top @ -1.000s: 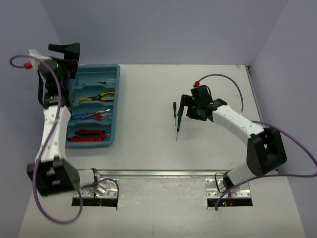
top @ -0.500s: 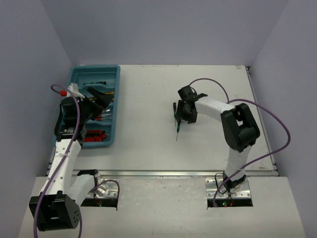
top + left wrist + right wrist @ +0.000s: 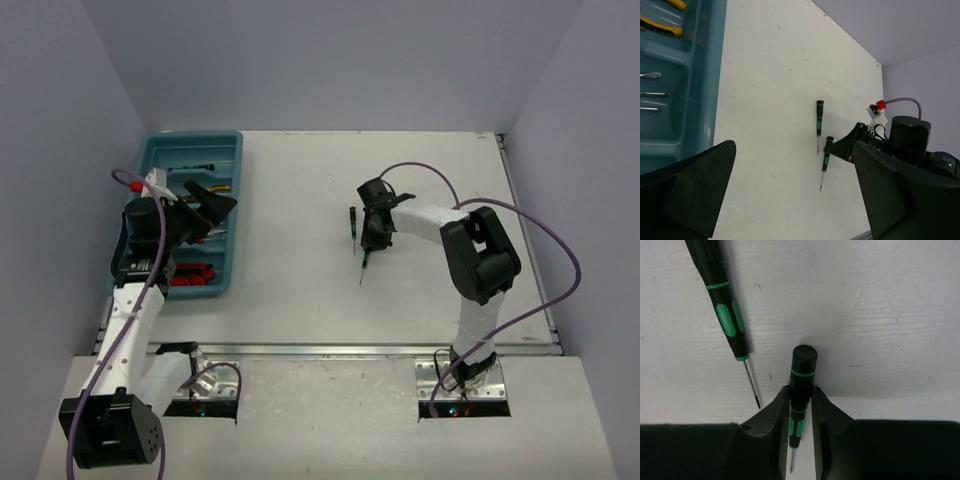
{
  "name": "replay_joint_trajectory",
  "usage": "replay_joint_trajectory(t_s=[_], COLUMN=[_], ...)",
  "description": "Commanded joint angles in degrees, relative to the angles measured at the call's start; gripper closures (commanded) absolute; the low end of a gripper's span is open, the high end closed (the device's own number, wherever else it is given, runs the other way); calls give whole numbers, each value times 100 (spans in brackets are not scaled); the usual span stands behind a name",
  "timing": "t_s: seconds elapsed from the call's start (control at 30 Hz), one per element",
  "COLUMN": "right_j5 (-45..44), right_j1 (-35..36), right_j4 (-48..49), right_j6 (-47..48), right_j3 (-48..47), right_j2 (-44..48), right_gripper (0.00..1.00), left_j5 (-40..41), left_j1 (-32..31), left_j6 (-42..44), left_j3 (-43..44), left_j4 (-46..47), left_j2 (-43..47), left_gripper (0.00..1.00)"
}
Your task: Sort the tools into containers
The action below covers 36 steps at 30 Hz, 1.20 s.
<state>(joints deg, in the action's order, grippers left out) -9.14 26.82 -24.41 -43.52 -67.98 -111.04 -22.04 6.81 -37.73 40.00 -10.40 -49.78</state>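
Two thin green-and-black screwdrivers lie on the white table. My right gripper (image 3: 372, 237) (image 3: 801, 396) is shut on the handle of the nearer screwdriver (image 3: 801, 377) (image 3: 365, 262) (image 3: 826, 156), which still rests on the table. The other screwdriver (image 3: 725, 305) (image 3: 352, 222) (image 3: 819, 120) lies just to its left, untouched. The teal tray (image 3: 190, 134) (image 3: 705, 75) at the far left holds yellow pliers (image 3: 660, 25), red-handled tools (image 3: 190, 273) and thin screwdrivers. My left gripper (image 3: 205, 205) (image 3: 794, 150) hangs wide open over the tray's right side, holding nothing.
The right arm's purple cable (image 3: 420, 172) loops above the table behind the gripper. The table's far edge meets the back wall, and a metal rail (image 3: 330, 350) runs along the near edge.
The right gripper's fingers have closed onto the nearer screwdriver and nudged it slightly. The left arm swung from the tray's far left corner to above its right side, staying open.
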Motion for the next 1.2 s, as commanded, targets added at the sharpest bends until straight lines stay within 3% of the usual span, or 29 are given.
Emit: replay_joint_trajectory(t_s=[0.0,0.1,0.2,0.3,0.37,0.5,0.63,0.73,0.9,0.97,1.17], right_j5=[-106,35,482,2850,3896,5783,6334,6442,6442,6427,6321], right_j1=[25,18,25,25,25,25,20,25,25,25,25], right_j4=[58,324,949,2222,2834,3568,3916,4001,3961,3961,4052], right_j6=[28,276,836,1815,2208,2357,2015,1824,1778,1778,1710], right_j3=[609,1061,1480,2531,2898,3339,3410,3369,3300,3283,3239], right_j2=[461,1053,1966,3204,3872,4689,4897,4924,4934,4928,4913], right_gripper=[90,100,100,100,100,100,100,100,100,100,100], left_j5=[-73,111,98,-699,-1261,-1444,-935,-595,-337,-332,-444], left_j1=[-423,-1028,-1470,-1926,-2348,-3324,-4223,-4477,-4600,-4609,-4650], left_j6=[-154,-372,-483,-786,-1038,-1046,-781,-734,-796,-831,-926], left_j3=[-215,-373,-440,-877,-1057,-1099,-1041,-1016,-1064,-1073,-1067], left_j4=[585,927,1392,2796,3935,5269,5859,6029,6243,6267,6270], left_j2=[113,22,-205,-504,-804,-1332,-1549,-1622,-1665,-1725,-1921], left_gripper=[0,0,0,0,0,0,2,6,22,39,55])
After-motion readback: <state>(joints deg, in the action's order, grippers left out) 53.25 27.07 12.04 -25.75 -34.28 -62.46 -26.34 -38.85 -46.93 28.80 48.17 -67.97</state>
